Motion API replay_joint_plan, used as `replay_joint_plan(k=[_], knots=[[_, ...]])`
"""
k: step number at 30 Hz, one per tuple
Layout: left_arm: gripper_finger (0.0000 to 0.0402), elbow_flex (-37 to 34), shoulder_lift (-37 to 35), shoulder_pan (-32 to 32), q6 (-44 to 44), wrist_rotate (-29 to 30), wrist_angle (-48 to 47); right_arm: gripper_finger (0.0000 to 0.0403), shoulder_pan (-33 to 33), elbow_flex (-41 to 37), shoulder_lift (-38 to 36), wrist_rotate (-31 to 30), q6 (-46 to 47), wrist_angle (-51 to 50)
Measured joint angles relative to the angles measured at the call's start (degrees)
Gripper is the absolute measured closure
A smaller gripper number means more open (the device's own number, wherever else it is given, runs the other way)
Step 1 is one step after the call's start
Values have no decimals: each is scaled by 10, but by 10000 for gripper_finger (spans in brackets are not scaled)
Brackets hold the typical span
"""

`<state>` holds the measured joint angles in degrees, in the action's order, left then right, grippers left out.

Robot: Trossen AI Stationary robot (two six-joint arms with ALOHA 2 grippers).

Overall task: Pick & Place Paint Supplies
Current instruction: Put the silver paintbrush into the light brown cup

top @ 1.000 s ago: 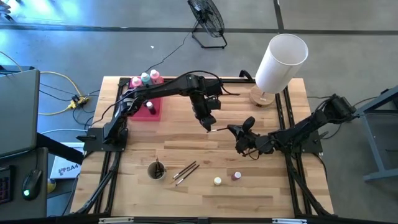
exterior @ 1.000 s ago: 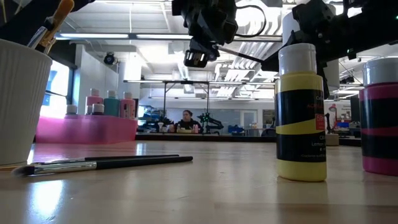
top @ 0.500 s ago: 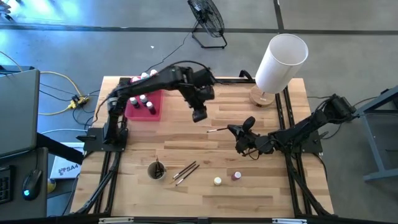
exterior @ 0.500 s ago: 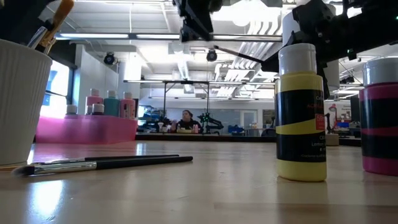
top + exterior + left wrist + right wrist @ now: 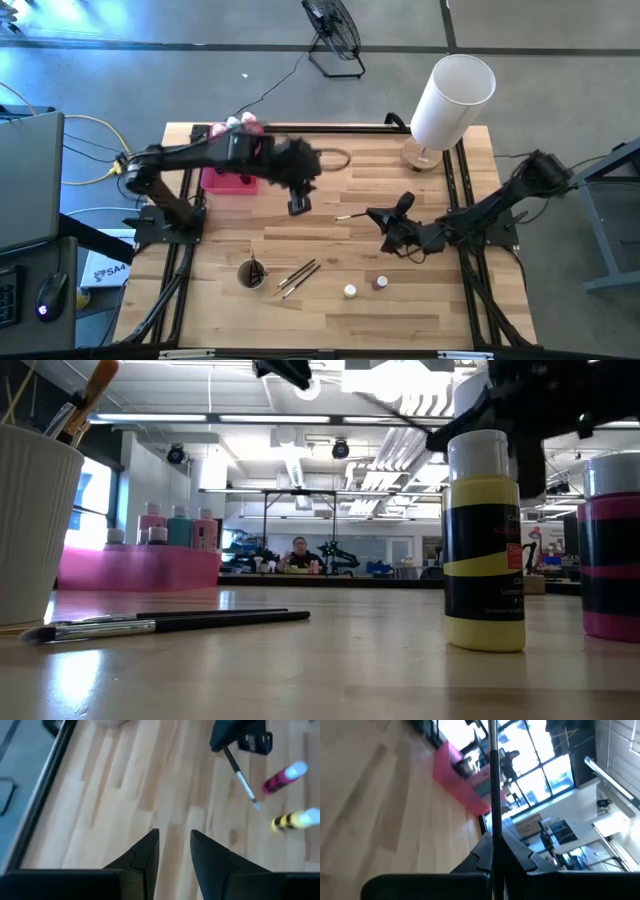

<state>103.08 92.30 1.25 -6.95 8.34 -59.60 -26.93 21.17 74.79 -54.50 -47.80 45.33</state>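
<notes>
My right gripper (image 5: pixel 380 215) hovers over the table's middle, shut on a thin dark-handled brush (image 5: pixel 352 213). My left gripper (image 5: pixel 298 205) is to its left, open and empty (image 5: pixel 175 851), above bare wood. Two more brushes (image 5: pixel 298 277) lie flat near the front, beside a white cup (image 5: pixel 252 273) holding brushes. A yellow pot (image 5: pixel 349 291) and a pink pot (image 5: pixel 381 283) stand upright on the table. The squeeze bottles (image 5: pixel 235 125) stand at the far end of the pink tray (image 5: pixel 222 180). My right gripper pinches the brush's handle (image 5: pixel 493 827) between its two fingers. The brush runs straight out ahead of the fingers toward the table's left. It is lifted clear of the table, and its bristle tip (image 5: pixel 254 804) is free in the air.
A big white lampshade (image 5: pixel 450 100) stands at the far right corner. The low view shows the yellow pot (image 5: pixel 484 540) and pink pot (image 5: pixel 610 550) close by, and the cup (image 5: pixel 30 520) at the left. Bare wood lies between the arms.
My left gripper has drawn back from the brush's tip toward the table's left edge and up. The brush has stayed with my right gripper, which has shifted only slightly.
</notes>
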Motion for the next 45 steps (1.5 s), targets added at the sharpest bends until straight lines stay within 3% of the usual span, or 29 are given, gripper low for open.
replay_joint_plan(k=[5, 10, 16, 20, 24, 30, 37, 45], knots=[[294, -244, -86, -26, -14, -57, 288, 392, -38, 0, -35, 1, 9, 20], [294, -419, -135, -53, 39, -76, 594, 392, -69, 0, -81, 27, 90, 23], [294, -559, -98, -82, 194, -80, 1051, 392, -85, 0, -117, 70, 176, 23], [294, -581, -42, -80, 200, -113, 1197, 392, -84, 0, -118, 70, 197, 21], [294, -560, -5, -81, 197, -128, 1234, 392, -84, 0, -118, 71, 213, 17], [294, -505, 10, -80, 157, -110, 1191, 392, -84, 0, -118, 71, 223, 17], [293, -455, 10, -80, 173, -113, 1084, 392, -84, 0, -118, 86, 239, 15], [292, -426, 10, -81, 188, -168, 1058, 392, -84, 0, -117, 83, 240, 14]])
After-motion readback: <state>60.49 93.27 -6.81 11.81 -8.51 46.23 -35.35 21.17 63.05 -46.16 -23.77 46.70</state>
